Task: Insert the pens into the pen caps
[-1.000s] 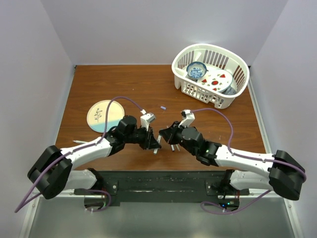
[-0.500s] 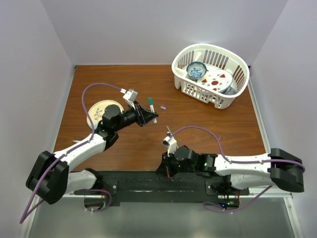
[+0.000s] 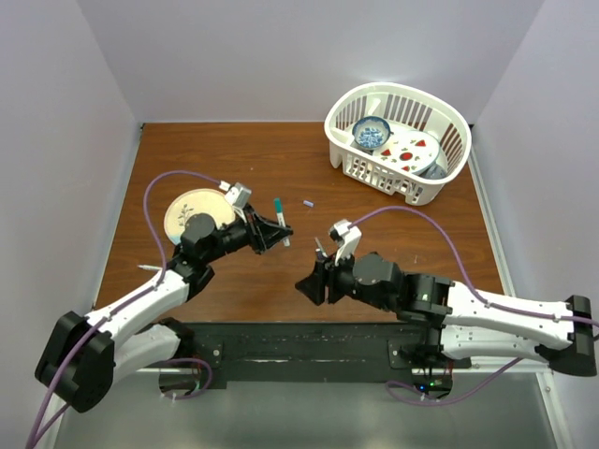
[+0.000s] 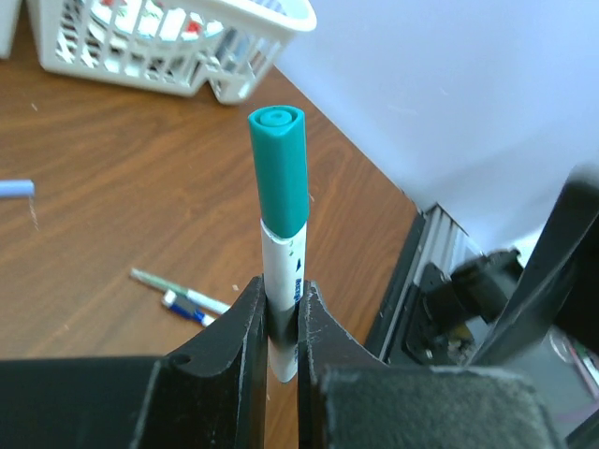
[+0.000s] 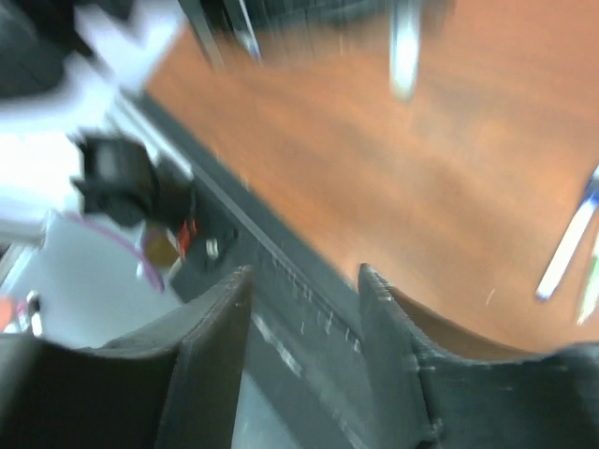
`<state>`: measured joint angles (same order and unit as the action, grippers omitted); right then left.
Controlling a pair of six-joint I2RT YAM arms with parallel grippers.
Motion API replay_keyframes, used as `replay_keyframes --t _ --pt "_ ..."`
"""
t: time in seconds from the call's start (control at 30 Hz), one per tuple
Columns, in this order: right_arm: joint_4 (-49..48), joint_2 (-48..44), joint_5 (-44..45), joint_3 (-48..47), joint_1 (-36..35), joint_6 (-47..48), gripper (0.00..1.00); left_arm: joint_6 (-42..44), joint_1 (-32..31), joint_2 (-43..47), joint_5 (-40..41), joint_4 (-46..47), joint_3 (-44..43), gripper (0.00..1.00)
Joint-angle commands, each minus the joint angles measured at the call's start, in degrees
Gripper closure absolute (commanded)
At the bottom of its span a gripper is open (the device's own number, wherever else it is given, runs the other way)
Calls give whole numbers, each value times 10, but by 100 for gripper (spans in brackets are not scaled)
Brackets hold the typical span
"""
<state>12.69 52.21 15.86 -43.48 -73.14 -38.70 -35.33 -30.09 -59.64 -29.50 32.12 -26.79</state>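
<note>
My left gripper (image 4: 281,301) is shut on a white pen (image 4: 283,281) that stands upright and carries a teal-green pen cap (image 4: 279,168) on its top end. From above, the left gripper (image 3: 279,232) hovers over the table's middle-left with that pen (image 3: 282,223). The right gripper (image 3: 306,284) hangs open and empty near the front edge; its blurred jaws (image 5: 304,281) stand well apart. A lavender cap (image 3: 307,202) lies loose on the wood. Two thin pens (image 4: 178,292) lie side by side on the table, one blue-ended.
A white basket (image 3: 440,178) holding dishes stands at the back right. A round patterned plate (image 3: 178,208) lies at the left under the left arm. Another thin pen (image 3: 150,268) rests near the left table edge. The black base rail (image 3: 281,341) runs along the front.
The right gripper has opened and its arm has swung from the front rail out over the table. The left arm has shifted slightly nearer, still holding the capped pen.
</note>
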Motion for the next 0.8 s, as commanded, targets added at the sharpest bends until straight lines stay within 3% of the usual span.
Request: replay_keyframes --t 0.0,0.07,0.2,0.47,0.77 --pt "40 24 83 -120 17 99 41 13 -14 44 -48 38 49 100" --pt "49 42 71 -152 39 126 27 9 -29 57 -63 53 65 100" --pt "53 78 -12 -210 93 134 23 5 -58 80 -82 86 89 100" --pt "52 132 -78 -255 102 158 27 11 -91 97 -90 88 89 100" --pt "21 159 -108 -248 101 151 40 8 -96 95 -103 101 87 100"
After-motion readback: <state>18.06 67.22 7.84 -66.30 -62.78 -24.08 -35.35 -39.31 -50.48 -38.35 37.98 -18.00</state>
